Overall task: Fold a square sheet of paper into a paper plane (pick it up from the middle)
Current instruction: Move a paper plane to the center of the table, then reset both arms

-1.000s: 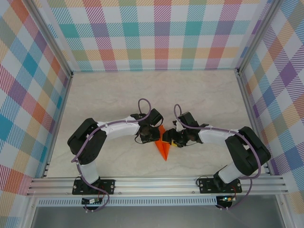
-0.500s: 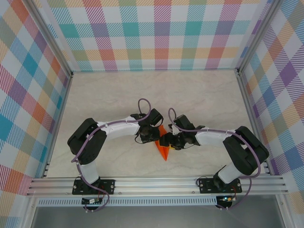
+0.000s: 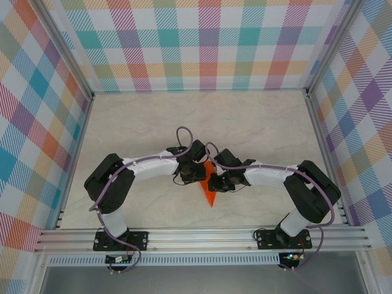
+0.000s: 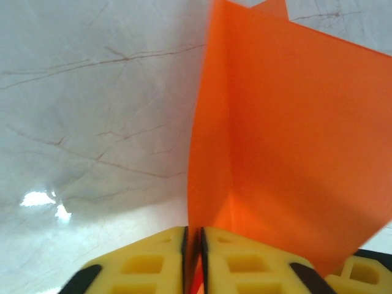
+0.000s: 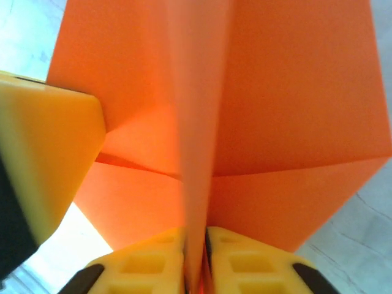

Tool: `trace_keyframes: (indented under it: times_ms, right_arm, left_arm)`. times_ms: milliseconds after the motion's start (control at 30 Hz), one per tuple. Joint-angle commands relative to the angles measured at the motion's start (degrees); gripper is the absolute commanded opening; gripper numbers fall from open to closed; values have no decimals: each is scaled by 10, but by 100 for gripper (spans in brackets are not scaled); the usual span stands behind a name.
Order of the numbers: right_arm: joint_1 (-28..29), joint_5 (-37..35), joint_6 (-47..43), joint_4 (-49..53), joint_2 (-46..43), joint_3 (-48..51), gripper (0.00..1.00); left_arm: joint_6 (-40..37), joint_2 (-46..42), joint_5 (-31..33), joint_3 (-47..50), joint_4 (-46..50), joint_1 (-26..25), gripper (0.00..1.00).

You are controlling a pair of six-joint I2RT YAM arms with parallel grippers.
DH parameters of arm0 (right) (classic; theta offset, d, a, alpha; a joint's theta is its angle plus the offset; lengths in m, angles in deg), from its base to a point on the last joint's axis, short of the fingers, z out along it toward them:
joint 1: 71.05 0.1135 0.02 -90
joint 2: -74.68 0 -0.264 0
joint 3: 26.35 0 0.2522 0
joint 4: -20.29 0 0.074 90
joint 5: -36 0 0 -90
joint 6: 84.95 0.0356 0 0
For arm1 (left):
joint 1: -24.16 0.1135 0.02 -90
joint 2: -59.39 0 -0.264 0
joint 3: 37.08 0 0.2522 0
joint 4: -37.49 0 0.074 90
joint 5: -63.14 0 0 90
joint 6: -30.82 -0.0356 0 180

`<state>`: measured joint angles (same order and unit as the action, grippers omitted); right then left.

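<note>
orange paper plane (image 3: 209, 195) over the marbled surface (image 3: 153, 122), tip toward the arm bases; left jaws pinch one fold, right jaws clamp its centre crease.

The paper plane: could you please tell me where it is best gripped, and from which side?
Probably the centre crease of the paper plane, where layers stack into a thin ridge; the wings spread wide and flat. Come edge-on, a finger on each face, as the left gripper and right gripper pinch it.
</note>
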<state>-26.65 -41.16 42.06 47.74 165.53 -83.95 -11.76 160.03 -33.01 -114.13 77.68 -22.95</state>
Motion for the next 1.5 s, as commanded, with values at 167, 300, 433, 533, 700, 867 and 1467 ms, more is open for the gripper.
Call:
trace_keyframes:
  times_ms: [167, 300, 433, 533, 700, 867, 1467]
  right_arm:
    - [15, -150, -12, 201, 23, -140, 3]
    - [15, -181, -18, 284, 94, -238, 6]
    - [15, -179, -15, 309, 159, -302, 9]
    - [15, -183, -24, 321, 193, -340, 13]
    - [15, -169, -28, 323, 232, -357, 16]
    - [15, -163, -26, 328, 255, -362, 20]
    - [-2, -321, -61, 384, 23, -387, 71]
  left_arm:
    - [57, -171, 94, 81, 16, 40, 29]
    - [70, -255, 133, 132, 40, 71, 33]
    - [82, -329, 155, 179, 59, 98, 37]
    - [84, -371, 157, 205, 65, 113, 38]
    - [78, -411, 158, 228, 83, 131, 39]
    - [68, -428, 164, 235, 95, 142, 39]
    - [-39, -442, 307, 180, 166, 188, 60]
